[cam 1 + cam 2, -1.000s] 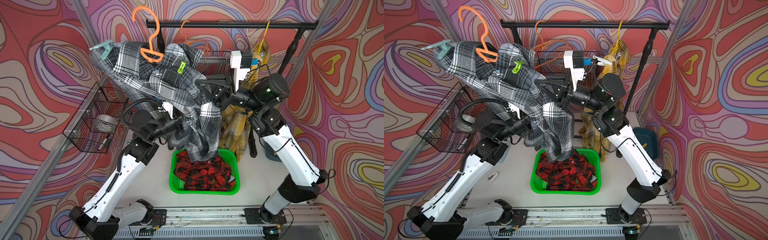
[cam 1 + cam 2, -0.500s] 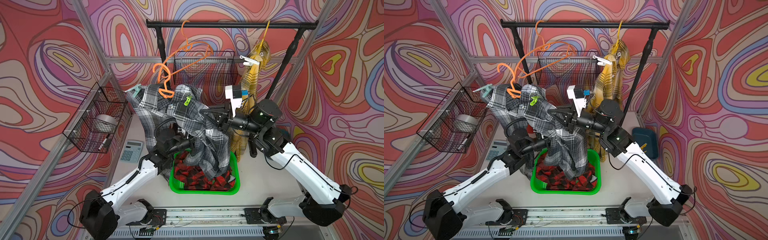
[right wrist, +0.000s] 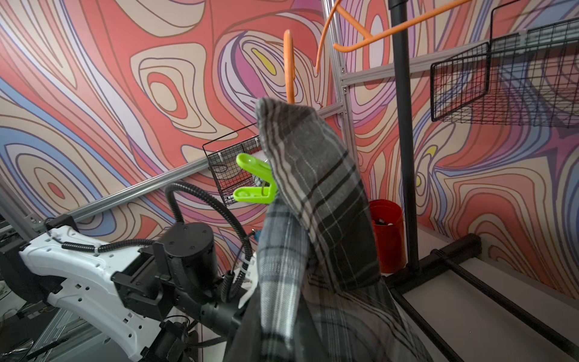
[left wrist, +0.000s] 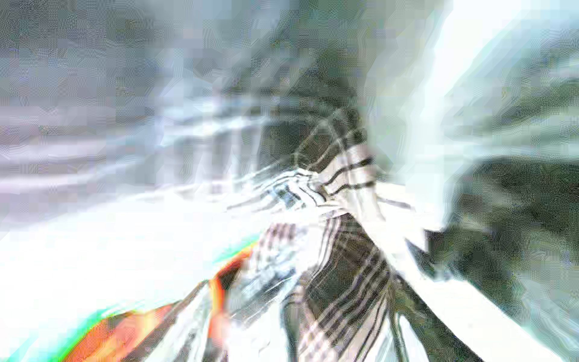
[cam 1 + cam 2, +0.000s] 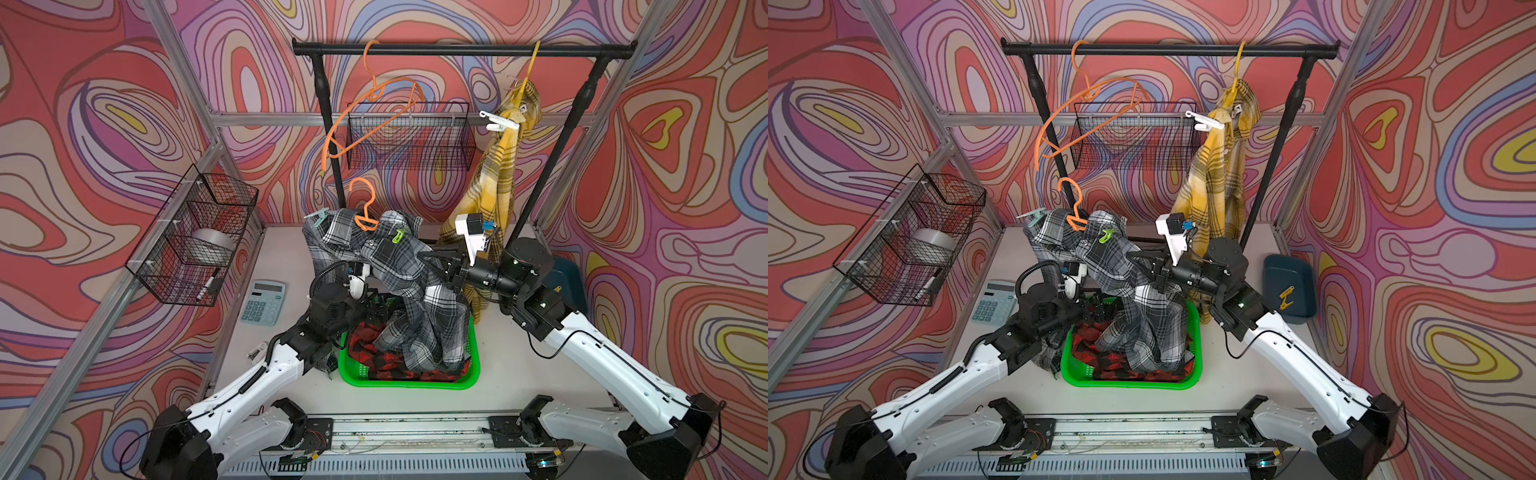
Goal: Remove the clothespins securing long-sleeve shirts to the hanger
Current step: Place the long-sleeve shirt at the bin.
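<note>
Black and narrow, found right gripper [image 5: 432, 262] clamped on grey-white-black plaid flannel shirt [image 5: 415, 324] over green plastic basket [image 5: 407, 382]; could not tell opening of left gripper [image 5: 376, 301]; noted lime-green plastic clothespin [image 5: 398, 236] and pale-teal plastic clothespin [image 5: 318, 216] clipped on it, flanking orange hanger hook [image 5: 365, 208].

grey plaid shirt [image 3: 319, 200]: woven cloth, soft, matt, slightly napped. yellow plaid shirt [image 5: 1217, 174], red-and-black shirt [image 5: 365, 345]: same matt cloth. green clothespin [image 3: 253, 181]: glossy smooth plastic. orange hanger [image 5: 365, 208]: smooth, faint sheen, plastic-looking. green basket [image 5: 407, 382]: glossy moulded plastic. wire basket [image 5: 187, 249], rail [image 5: 457, 50]: black metal, matt. counter [image 5: 519, 374]: pale, smooth, matt. frame bar [image 5: 270, 119]: bare silvery metal.
</note>
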`<state>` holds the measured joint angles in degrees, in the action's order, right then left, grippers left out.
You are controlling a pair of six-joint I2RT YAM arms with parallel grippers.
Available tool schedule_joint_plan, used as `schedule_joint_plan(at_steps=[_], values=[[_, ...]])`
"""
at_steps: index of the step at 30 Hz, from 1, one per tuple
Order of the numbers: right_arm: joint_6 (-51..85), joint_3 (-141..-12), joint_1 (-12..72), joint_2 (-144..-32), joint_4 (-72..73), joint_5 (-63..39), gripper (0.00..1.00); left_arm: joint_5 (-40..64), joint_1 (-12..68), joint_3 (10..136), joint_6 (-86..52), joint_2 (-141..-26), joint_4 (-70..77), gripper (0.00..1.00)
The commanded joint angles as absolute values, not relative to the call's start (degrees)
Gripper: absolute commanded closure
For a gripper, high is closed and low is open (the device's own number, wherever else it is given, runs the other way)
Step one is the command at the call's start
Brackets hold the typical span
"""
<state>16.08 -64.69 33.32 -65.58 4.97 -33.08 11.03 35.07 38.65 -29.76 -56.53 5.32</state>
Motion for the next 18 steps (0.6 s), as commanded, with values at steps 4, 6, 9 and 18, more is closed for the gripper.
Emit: schedule_joint_plan(at_steps=[4,6,9,18], values=[[17.2,-65.3,30.8,-66.9,11.6,-36.0,1.0,0.2,32.2,41.4,-28.9,-51.6,-14.0,0.1],[17.3,-66.3,30.4,-67.8,11.7,-36.7,1.0,0.0,30.6,41.3,-29.5,-50.1,-18.4,0.08],[18.0,-67.3,30.0,-69.2,12.8,-38.1,1.0,-1.1,27.1,42.0,-30.0,-48.8,-25.1,0.06],[19.9,-68.6,29.8,-72.4,16.1,-40.9,1.0,1.8,21.4,41.5,-28.9,-53.6,-22.9,0.0]])
